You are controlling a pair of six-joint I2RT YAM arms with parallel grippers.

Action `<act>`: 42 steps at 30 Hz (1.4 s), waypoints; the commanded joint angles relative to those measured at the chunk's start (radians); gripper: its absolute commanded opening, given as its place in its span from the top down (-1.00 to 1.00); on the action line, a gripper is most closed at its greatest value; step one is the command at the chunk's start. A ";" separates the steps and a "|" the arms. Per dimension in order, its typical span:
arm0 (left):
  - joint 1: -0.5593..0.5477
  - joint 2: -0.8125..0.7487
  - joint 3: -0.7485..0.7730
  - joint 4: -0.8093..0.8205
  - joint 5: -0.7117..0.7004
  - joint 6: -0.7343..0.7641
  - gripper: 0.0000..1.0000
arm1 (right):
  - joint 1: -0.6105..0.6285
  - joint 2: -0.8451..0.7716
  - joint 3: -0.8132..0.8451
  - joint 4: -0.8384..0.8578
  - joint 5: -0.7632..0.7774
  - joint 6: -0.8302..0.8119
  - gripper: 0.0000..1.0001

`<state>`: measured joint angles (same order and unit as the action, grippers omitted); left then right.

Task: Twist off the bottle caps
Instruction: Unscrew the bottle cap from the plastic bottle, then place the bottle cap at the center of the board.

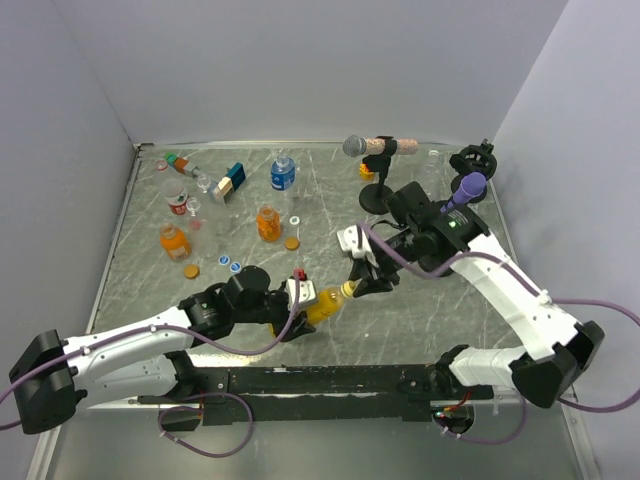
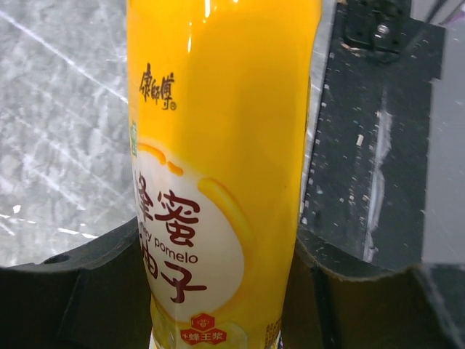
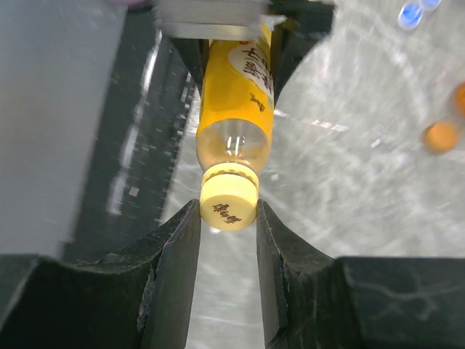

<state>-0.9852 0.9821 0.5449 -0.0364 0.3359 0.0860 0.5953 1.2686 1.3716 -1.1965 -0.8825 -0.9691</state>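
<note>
Yellow bottle (image 2: 218, 182) clamped in the left gripper (image 1: 302, 297) — right gripper (image 3: 227, 224) pinches its cap (image 3: 227, 201) (seated on the neck).

Glossy yellow plastic bottle (image 2: 218, 145), smooth matt pale-yellow cap (image 3: 228, 202), polished grey marble-veined table (image 1: 410, 315).

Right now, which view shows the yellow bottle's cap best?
The right wrist view: the yellow cap sits centred and close between the right gripper's fingers. The top external view shows it as a tiny speck; the left wrist view shows just the bottle label.

Yellow bottle (image 2: 218, 182), both ends off-frame
</note>
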 commanded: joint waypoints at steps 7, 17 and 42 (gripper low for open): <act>0.005 -0.105 0.015 0.102 0.031 0.012 0.48 | 0.035 -0.044 0.049 0.058 0.039 -0.261 0.60; 0.006 -0.118 0.001 0.110 0.055 0.008 0.48 | 0.035 -0.097 0.041 0.017 0.039 -0.359 0.58; 0.017 -0.227 -0.022 0.083 0.029 -0.015 0.48 | -0.205 -0.124 -0.005 0.182 -0.065 0.074 0.59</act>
<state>-0.9718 0.8539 0.5182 -0.0280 0.3698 0.0845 0.4995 1.1206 1.3914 -1.2053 -0.8906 -1.1507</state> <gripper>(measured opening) 0.578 0.400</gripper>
